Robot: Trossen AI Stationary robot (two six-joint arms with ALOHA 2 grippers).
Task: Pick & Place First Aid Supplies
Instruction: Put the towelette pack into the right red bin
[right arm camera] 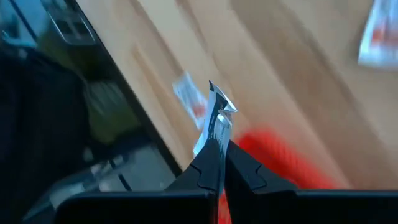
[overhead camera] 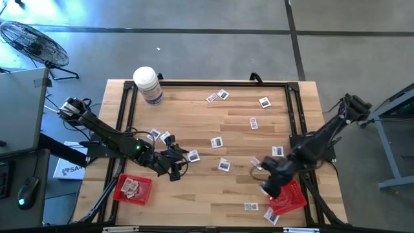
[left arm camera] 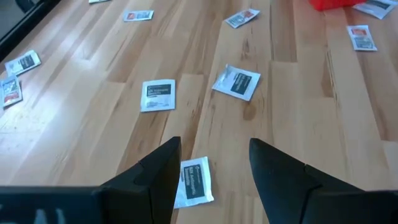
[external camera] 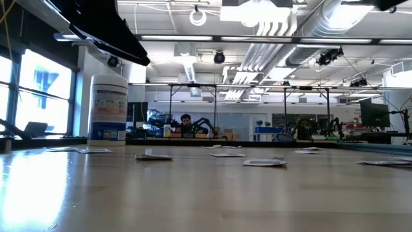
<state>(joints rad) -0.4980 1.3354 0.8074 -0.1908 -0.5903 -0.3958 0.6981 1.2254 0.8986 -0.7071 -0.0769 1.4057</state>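
Table: a pale wooden table (overhead camera: 213,123) with a dark frame round its edge; white square packets lie scattered flat across its middle and far part, some close together in pairs.
Bottle: a large white bottle (overhead camera: 148,85) stands upright at the far left corner; it is no part of the task.
Trays: the left red tray (overhead camera: 132,188) at the near left already holds a few packets; the right red tray (overhead camera: 288,197) sits at the near right, partly under the right arm.
Right gripper: the right gripper (right arm camera: 217,134) is pressed together on one packet (right arm camera: 212,124), held on edge and sticking out past the fingertips; in the high view it hangs over the far-left corner of the right tray.
Key relation, right: the tray shows as a red patch directly beyond the pinched packet, so the drop looks a short move.
Left gripper: the left gripper (left arm camera: 214,171) has its fingers spread and holds nothing; it hovers well above the table, between the left tray and the table's middle.
Key relation, left: the nearest packet (left arm camera: 193,182) lies flat just inside the left-hand finger, off-centre in the gap; the left arm is much the nearer to it.
Hard to make out: the right wrist view is smeared, so the held packet's print and the loose packet beside it cannot be read; the low view does not show the right gripper's fingers.
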